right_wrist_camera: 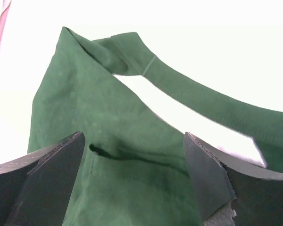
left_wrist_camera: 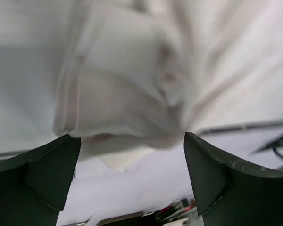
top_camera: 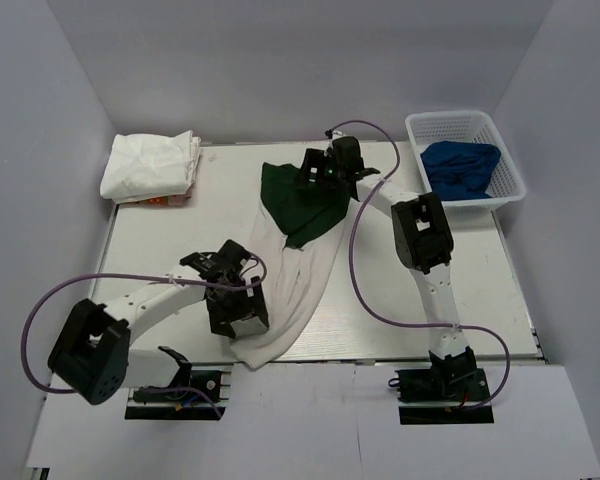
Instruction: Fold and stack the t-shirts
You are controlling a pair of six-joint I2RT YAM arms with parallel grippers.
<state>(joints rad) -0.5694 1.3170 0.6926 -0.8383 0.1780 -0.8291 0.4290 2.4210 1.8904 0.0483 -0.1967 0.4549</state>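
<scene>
T-shirt (top_camera: 305,265) rumpled; left end effector (left_wrist_camera: 131,137) apart over it, right end effector (right_wrist_camera: 134,135) apart.

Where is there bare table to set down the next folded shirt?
Bare table lies on the left, between the folded white stack and the left arm. Another patch lies below the basket, right of the right arm. The middle is crowded: the green-and-white t-shirt sprawls there, with a purple cable beside it.
</scene>
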